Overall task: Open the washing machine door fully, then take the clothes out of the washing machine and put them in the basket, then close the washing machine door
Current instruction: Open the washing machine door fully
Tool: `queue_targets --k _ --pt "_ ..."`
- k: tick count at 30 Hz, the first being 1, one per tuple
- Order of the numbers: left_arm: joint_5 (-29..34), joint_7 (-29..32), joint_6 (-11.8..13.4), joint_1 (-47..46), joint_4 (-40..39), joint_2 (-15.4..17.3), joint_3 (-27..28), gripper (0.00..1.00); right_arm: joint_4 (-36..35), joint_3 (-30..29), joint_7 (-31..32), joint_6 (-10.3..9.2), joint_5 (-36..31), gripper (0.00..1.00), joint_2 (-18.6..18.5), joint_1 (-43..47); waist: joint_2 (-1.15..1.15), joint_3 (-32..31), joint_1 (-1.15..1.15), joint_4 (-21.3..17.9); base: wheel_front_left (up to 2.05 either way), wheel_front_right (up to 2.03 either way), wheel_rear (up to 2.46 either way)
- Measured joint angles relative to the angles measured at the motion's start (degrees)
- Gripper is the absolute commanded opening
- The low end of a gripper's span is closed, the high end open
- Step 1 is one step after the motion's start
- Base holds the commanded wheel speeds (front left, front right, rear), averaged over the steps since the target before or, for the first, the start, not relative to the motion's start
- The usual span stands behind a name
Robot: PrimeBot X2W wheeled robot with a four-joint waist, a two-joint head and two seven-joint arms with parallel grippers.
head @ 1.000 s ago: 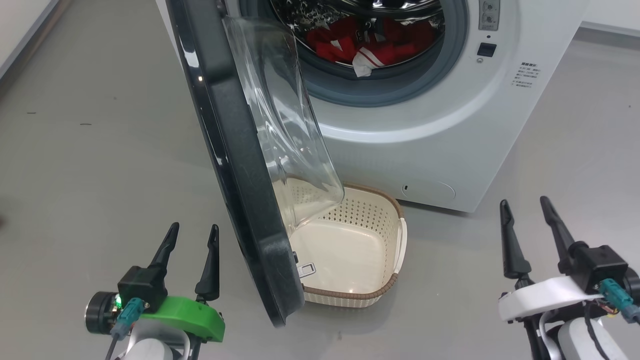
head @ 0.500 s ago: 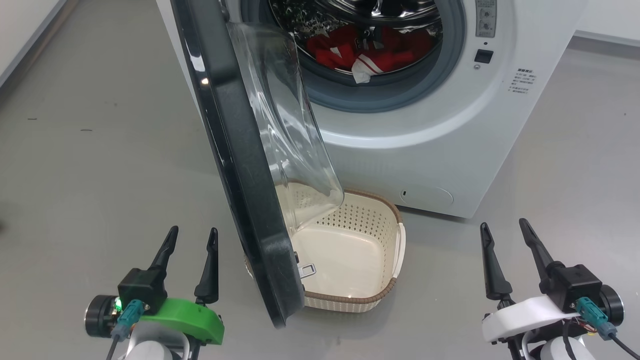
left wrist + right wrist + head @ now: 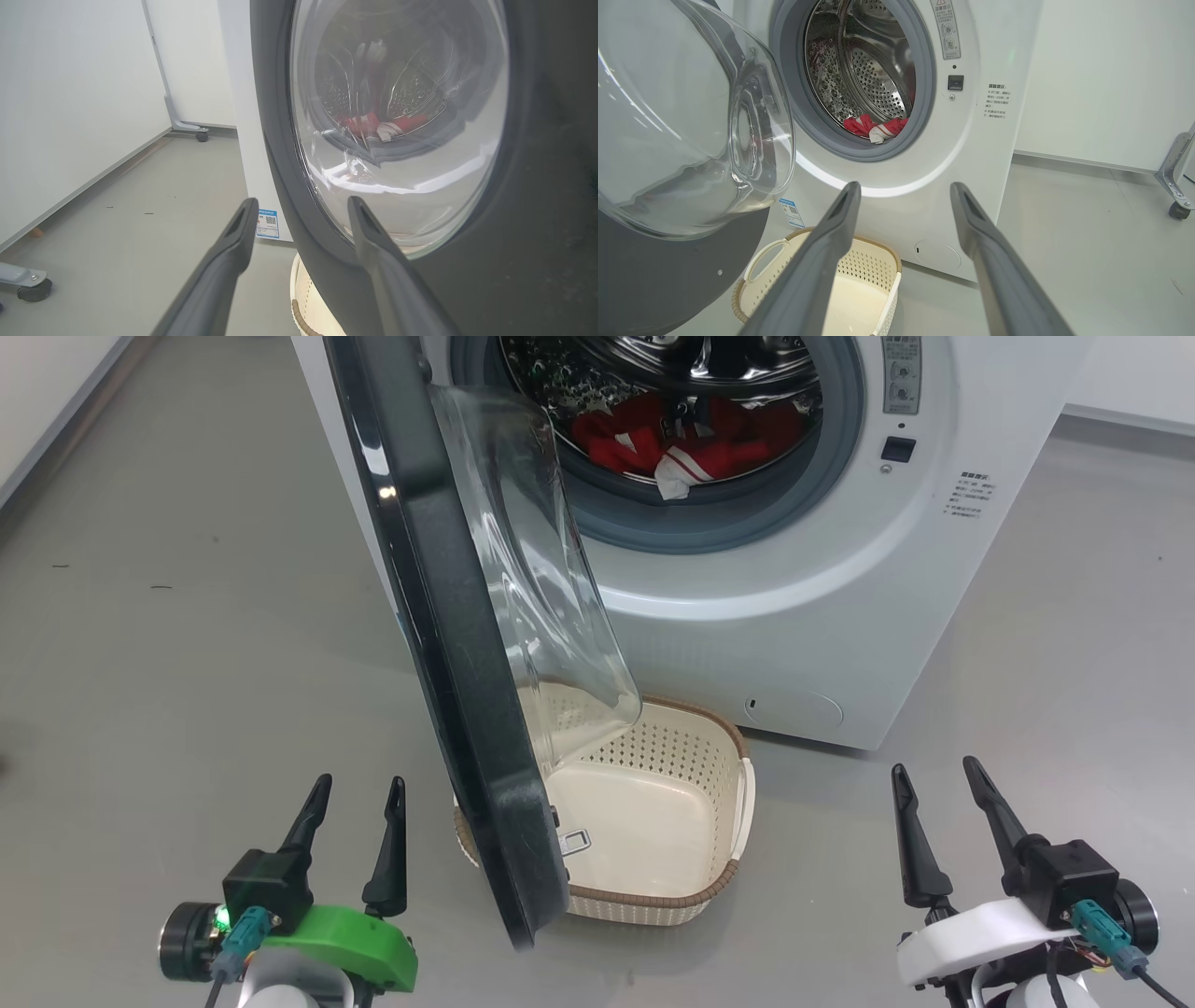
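Both grippers hover with fingers apart: left gripper (image 3: 360,781) lower left, right gripper (image 3: 934,765) lower right. The door (image 3: 448,663) stands open above the basket (image 3: 653,899). Red clothes (image 3: 719,439) lie inside the washing machine (image 3: 840,597), top centre.

In the head view, the washing machine door (image 3: 439,644) is hiding the basket (image 3: 635,903) along its 9 o'clock side. The top edge is cutting off the washing machine (image 3: 766,607) at 12 o'clock, upper drum included. The clothes (image 3: 695,439) are lying partly behind the grey gasket (image 3: 709,523), and any print on them is showing too small to tell. The printed notice (image 3: 969,493), at 3 o'clock of the opening, is showing as unreadable specks. In the left wrist view, the blue label (image 3: 267,224) is showing a code too small to read, and the door glass is warping the clothes behind it. In the right wrist view, one of the right gripper's (image 3: 904,185) fingers (image 3: 822,261) is crossing over part of the basket
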Motion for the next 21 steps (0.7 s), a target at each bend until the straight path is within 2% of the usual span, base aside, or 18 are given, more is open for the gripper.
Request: queue_targets --k 15,16,17,18,19,21 --pt "0.0 0.0 0.0 0.0 0.1 0.0 -0.1 1.0 0.5 -1.8 0.0 1.83 -1.5 1.0 1.1 0.1 0.0 -0.2 0.0 0.1 0.0 0.0 0.0" --pt "0.0 0.0 0.0 0.0 0.1 0.0 -0.1 0.82 0.6 -1.9 0.0 1.86 -1.6 1.0 1.1 0.1 0.0 -0.3 0.0 0.1 0.0 0.0 0.0" --pt "0.0 0.0 0.0 0.0 0.2 0.0 -0.2 0.48 0.6 -2.1 0.0 1.96 -1.6 1.0 1.2 0.1 0.0 -0.3 0.0 0.1 0.0 0.0 0.0" --pt "0.0 0.0 0.0 0.0 0.3 0.0 -0.2 0.37 0.6 -2.2 0.0 2.16 -1.6 1.0 1.3 0.1 0.0 -0.4 0.0 0.1 0.0 0.0 0.0" --pt "0.0 0.0 0.0 0.0 0.3 0.0 -0.2 0.0 0.7 -2.3 0.0 2.34 -1.7 1.0 1.4 0.1 0.0 -0.5 0.0 0.1 0.0 0.0 0.0" --pt "0.0 0.0 0.0 0.1 0.5 0.0 -0.3 0.0 0.7 -2.6 0.0 2.35 -1.9 1.0 1.6 0.1 0.0 -0.6 0.0 0.1 0.0 0.0 0.0"
